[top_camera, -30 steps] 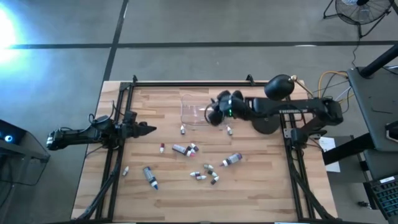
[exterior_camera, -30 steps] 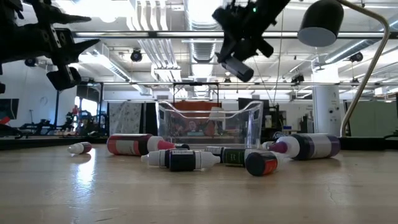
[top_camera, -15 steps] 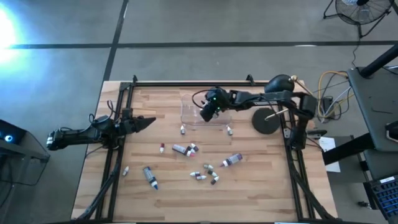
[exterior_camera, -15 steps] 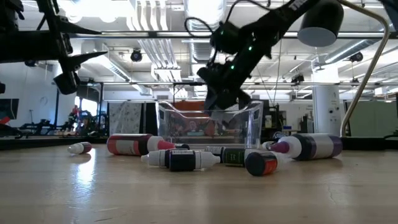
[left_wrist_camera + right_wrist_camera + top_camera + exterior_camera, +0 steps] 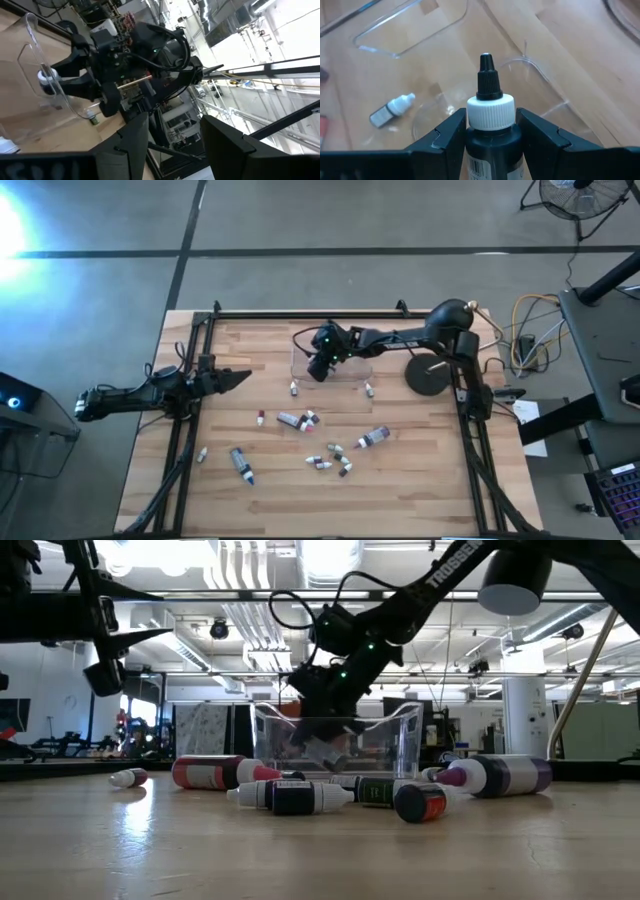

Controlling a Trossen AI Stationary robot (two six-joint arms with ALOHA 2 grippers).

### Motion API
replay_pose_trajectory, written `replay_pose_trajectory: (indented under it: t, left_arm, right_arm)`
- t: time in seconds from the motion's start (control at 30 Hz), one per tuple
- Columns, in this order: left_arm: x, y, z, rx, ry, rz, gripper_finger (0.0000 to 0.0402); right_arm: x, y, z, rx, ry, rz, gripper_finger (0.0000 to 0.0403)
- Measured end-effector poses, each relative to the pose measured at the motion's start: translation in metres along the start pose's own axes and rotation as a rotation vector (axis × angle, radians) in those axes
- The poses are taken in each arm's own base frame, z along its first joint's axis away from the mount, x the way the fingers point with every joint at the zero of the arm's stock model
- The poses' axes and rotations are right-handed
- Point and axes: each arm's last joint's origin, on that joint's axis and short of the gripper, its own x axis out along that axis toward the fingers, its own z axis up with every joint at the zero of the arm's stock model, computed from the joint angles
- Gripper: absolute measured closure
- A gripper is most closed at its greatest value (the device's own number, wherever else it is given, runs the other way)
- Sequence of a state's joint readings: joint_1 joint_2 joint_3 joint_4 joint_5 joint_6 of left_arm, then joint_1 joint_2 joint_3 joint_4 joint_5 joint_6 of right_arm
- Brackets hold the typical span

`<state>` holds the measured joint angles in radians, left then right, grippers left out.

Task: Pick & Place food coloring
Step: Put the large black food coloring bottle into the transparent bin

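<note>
Wooden slat table [image 5: 420, 480] in a big workshop, ceiling lights and ducts behind. Right gripper [image 5: 318, 366] reaches over the clear plastic box [image 5: 300, 352], its fingers [image 5: 445, 137] clamped on a dark bottle [image 5: 490, 145] with a white collar and black nozzle, tip pointing down into the box. Just beyond that tip, a small grey bottle [image 5: 391, 110] lies flat under the box's clear wall. The rest of the food coloring [image 5: 300, 420] is scattered on the table, on the side of this gripper away from the box's far edge, well apart from it. Left gripper [image 5: 235, 380] hangs off to the side, near the table edge, fingers apart, holding nothing.
</note>
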<state>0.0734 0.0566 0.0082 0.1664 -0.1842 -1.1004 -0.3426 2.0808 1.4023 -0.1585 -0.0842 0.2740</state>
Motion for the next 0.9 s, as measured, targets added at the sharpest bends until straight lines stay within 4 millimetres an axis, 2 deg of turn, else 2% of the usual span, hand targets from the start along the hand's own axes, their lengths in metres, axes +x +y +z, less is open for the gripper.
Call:
replay_pose_trajectory:
  t: [0.2, 0.57, 0.9]
  left_arm:
    - [0.0, 0.003, -0.002, -0.048, 0.013, 0.032, 0.0248]
    - [0.0, 0.007, -0.004, -0.071, 0.049, 0.07, 0.0248]
    - [-0.001, 0.01, -0.006, -0.065, 0.084, 0.097, 0.0248]
  right_arm:
    - [0.018, -0.001, 0.004, 0.059, 0.054, 0.0, 0.0245]
    - [0.021, 0.001, 0.006, 0.081, 0.109, -0.016, 0.0189]
    - [0.021, 0.006, 0.003, 0.066, 0.128, -0.069, 0.0214]
